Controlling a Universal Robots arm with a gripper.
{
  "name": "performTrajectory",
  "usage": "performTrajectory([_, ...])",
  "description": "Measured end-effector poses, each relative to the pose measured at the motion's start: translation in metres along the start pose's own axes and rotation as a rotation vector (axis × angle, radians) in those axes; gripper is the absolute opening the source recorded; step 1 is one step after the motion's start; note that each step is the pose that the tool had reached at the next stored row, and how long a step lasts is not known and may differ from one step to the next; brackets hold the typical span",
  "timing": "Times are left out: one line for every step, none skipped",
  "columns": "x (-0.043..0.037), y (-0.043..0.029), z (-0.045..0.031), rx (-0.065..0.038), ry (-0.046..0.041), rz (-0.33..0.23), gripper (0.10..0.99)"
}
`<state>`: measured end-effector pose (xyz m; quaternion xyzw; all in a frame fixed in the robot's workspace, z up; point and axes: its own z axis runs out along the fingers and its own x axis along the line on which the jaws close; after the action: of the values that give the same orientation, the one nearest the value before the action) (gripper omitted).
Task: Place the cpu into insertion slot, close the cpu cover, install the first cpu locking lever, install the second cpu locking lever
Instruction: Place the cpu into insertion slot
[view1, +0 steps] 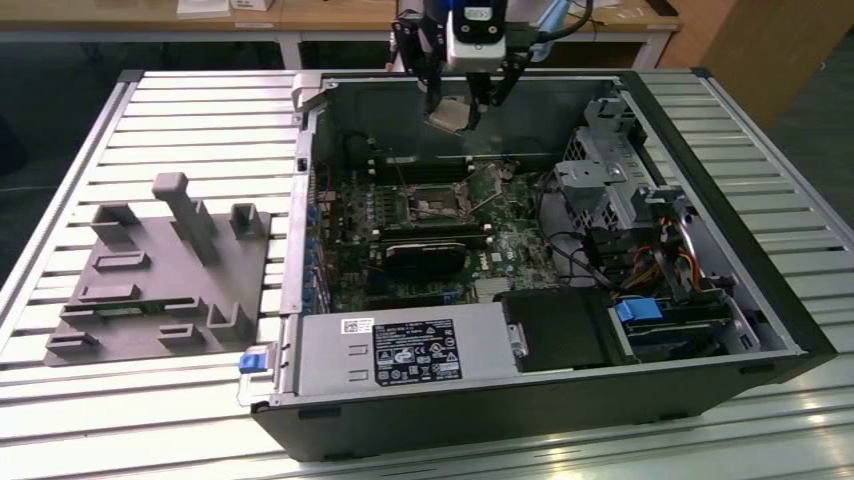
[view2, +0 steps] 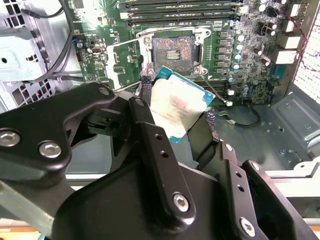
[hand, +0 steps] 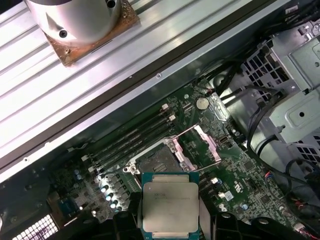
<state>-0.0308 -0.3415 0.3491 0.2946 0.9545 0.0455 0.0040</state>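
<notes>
Left to right in the exterior view:

1. The grey fixture block (view1: 154, 275) rests on the slatted table (view1: 200, 110), well off to the exterior view's left of the gripper (view1: 458, 105).
2. The gripper hangs inside the open computer case (view1: 534, 410), near its far wall. Its jaws are clamped on the cpu (view1: 451, 116), which is held clear of the board.
3. The insertion slot (view1: 430, 205) lies lower than the gripper and apart from it, with its centre exposed.
4. In the first wrist view, the cpu cover (hand: 210, 145) stands swung open beside the slot.
</notes>
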Motion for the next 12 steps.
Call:
performTrajectory([0.0000, 0.0000, 0.0001, 0.000, -0.0004, 0.005, 0.537])
performTrajectory([0.0000, 0.0000, 0.0002, 0.000, -0.0008, 0.009, 0.537])
performTrajectory([0.0000, 0.0000, 0.0003, 0.000, -0.0012, 0.014, 0.537])
performTrajectory([0.0000, 0.0000, 0.0005, 0.000, -0.0017, 0.019, 0.537])
performTrajectory([0.0000, -0.0001, 0.0006, -0.001, -0.0021, 0.024, 0.537])
performTrajectory([0.0000, -0.0001, 0.0007, -0.001, -0.0025, 0.029, 0.537])
performTrajectory([0.0000, -0.0001, 0.0009, -0.001, -0.0030, 0.033, 0.537])
performTrajectory([0.0000, -0.0001, 0.0010, -0.001, -0.0034, 0.038, 0.537])
performTrajectory([0.0000, -0.0001, 0.0011, -0.001, -0.0039, 0.043, 0.537])
performTrajectory([0.0000, -0.0001, 0.0012, -0.001, -0.0043, 0.048, 0.537])
performTrajectory([0.0000, -0.0001, 0.0014, -0.001, -0.0048, 0.053, 0.537])
performTrajectory([0.0000, -0.0001, 0.0015, -0.001, -0.0052, 0.058, 0.537])
